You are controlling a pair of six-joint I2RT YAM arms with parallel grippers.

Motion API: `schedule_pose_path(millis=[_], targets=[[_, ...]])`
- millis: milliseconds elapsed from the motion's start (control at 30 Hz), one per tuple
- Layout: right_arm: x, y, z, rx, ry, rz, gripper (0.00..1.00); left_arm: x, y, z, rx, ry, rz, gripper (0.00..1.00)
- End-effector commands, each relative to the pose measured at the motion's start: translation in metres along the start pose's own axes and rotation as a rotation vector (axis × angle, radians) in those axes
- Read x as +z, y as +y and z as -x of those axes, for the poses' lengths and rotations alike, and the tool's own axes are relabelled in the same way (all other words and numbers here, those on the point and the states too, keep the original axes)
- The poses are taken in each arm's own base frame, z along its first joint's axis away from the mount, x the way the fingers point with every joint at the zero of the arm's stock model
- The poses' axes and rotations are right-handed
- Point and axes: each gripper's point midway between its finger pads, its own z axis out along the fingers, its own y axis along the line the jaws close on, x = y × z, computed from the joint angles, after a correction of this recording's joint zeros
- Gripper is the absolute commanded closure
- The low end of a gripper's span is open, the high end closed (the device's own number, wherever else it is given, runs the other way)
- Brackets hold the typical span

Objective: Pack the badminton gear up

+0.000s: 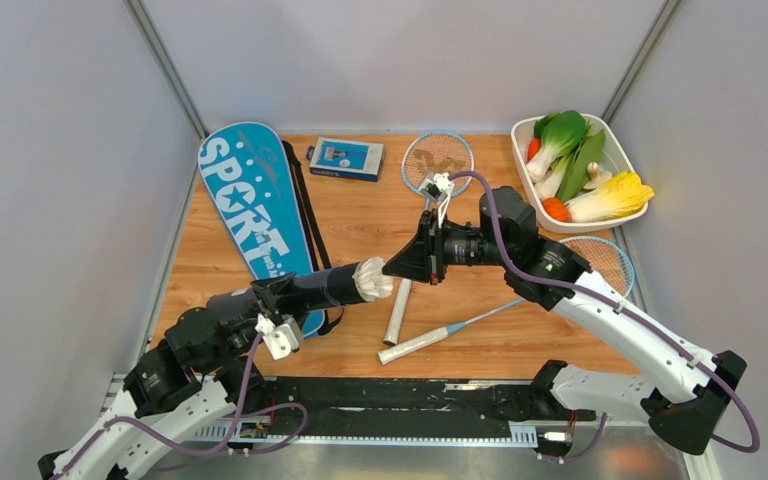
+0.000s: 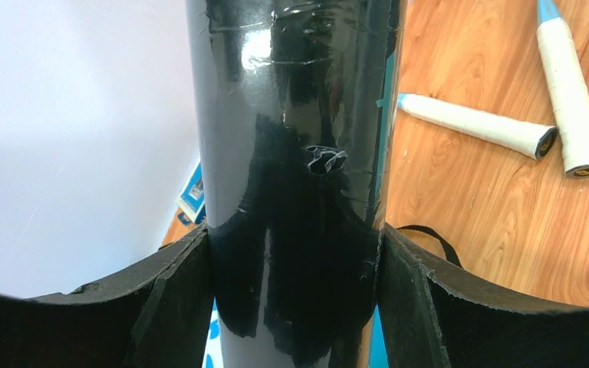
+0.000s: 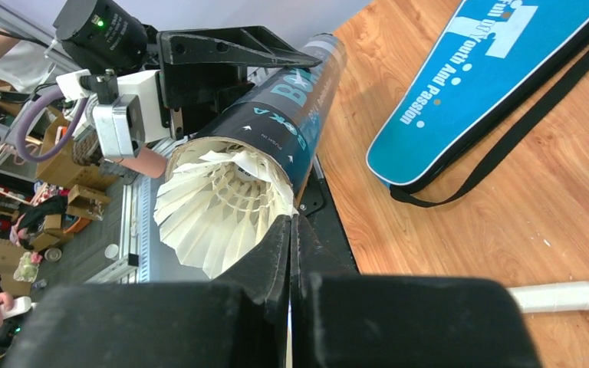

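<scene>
My left gripper (image 1: 278, 297) (image 2: 295, 253) is shut on the long black tube (image 1: 320, 285) (image 2: 291, 153), held above the table with its open end towards the right arm. A white feather shuttlecock (image 1: 372, 279) (image 3: 215, 207) sticks out of that mouth, skirt outward. My right gripper (image 1: 392, 268) (image 3: 291, 222) is shut, its fingertips touching the rim of the skirt with nothing visible between them. Two light-blue rackets lie on the table, their white handles (image 1: 398, 310) (image 1: 418, 344) near the middle. The blue SPORT cover (image 1: 250, 205) (image 3: 483, 84) lies at the left.
A small blue box (image 1: 345, 158) sits at the back, beside one racket head (image 1: 437, 163). A white tray (image 1: 600, 222) of vegetables stands at the back right, next to the other racket head (image 1: 600, 262). The cover's black strap (image 3: 506, 146) trails over the wood.
</scene>
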Motion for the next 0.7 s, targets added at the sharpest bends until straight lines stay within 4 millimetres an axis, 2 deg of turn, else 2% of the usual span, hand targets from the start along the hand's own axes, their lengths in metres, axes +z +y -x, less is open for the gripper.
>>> schedule_pose_path(millis=[0, 133, 300, 500, 667], targets=[[-0.004, 0.024, 0.011, -0.042, -0.048, 0.109, 1.0, 0.005, 0.014, 0.023, 0.02, -0.084, 0.034, 0.42], [-0.005, 0.03, 0.021, -0.043, -0.092, 0.125, 1.0, 0.006, 0.013, 0.023, 0.014, -0.081, 0.028, 0.42], [0.0, 0.02, 0.026, -0.025, -0.125, 0.076, 1.0, 0.009, 0.013, 0.022, 0.009, -0.085, 0.035, 0.42], [0.01, 0.006, 0.009, 0.011, -0.122, 0.014, 1.0, 0.016, 0.014, 0.026, 0.005, -0.082, 0.018, 0.42], [0.02, 0.005, -0.001, 0.005, -0.125, -0.032, 1.0, 0.022, 0.015, 0.024, -0.002, -0.07, 0.023, 0.43]])
